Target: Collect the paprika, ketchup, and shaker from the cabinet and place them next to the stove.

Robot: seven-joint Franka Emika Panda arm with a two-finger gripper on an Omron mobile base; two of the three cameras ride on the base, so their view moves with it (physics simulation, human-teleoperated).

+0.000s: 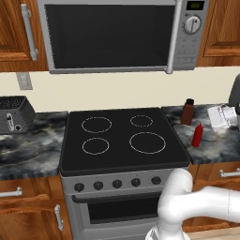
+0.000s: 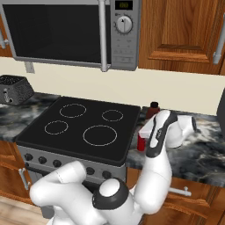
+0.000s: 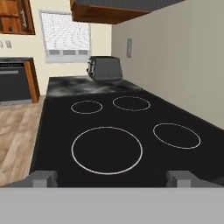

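The stove [image 1: 122, 136] has a black glass top with four white rings. On the marble counter to its right stand the paprika [image 1: 188, 111], a brown jar with a black cap, and in front of it the slim red ketchup [image 1: 197, 135]. My gripper [image 1: 213, 117] hovers just right of both, a little above the counter, and touches neither. In the hand view the gripper [image 3: 111, 178] is open, nothing between its fingertips [image 3: 43, 178], and looks across the stove [image 3: 109, 131]. My arm hides most of the ketchup [image 2: 140, 143] and the paprika [image 2: 154, 106] in the right base view. The shaker is out of view.
A microwave [image 1: 112, 35] hangs over the stove. Wooden wall cabinets [image 2: 184, 30] flank it, doors shut. A dark toaster [image 1: 14, 114] sits on the left counter. A grey appliance [image 1: 236, 91] stands at the far right edge.
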